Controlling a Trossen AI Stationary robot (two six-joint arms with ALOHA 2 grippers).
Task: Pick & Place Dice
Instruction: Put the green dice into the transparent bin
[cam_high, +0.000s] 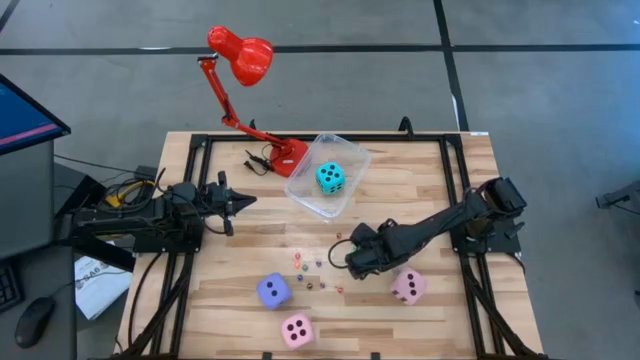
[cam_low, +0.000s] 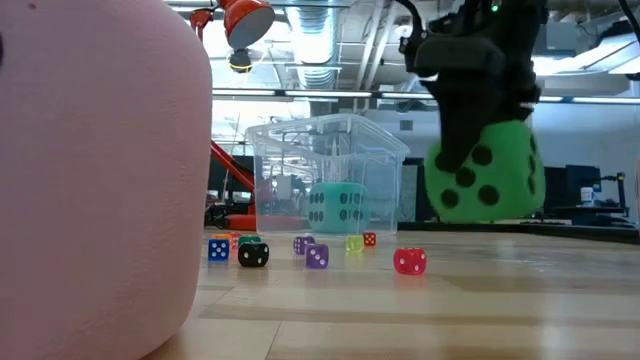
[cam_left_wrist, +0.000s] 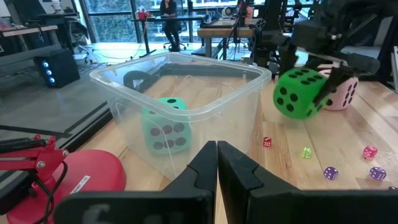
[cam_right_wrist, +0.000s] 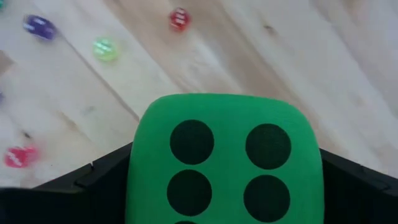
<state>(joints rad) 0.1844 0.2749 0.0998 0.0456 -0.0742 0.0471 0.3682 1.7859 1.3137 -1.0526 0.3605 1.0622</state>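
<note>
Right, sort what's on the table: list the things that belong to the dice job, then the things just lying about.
Job:
- green die, held off the table in the right gripper
- cyan die, in the tub
- purple die
- two pink dice
- tiny dice

Lying about:
- clear tub
- red lamp
- left gripper, waiting shut

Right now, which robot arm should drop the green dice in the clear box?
The right one, probably. Its right gripper already holds the green die lifted off the table, near the clear plastic tub where the cyan die sits. The left gripper is shut, empty, at the table's left side.
</note>
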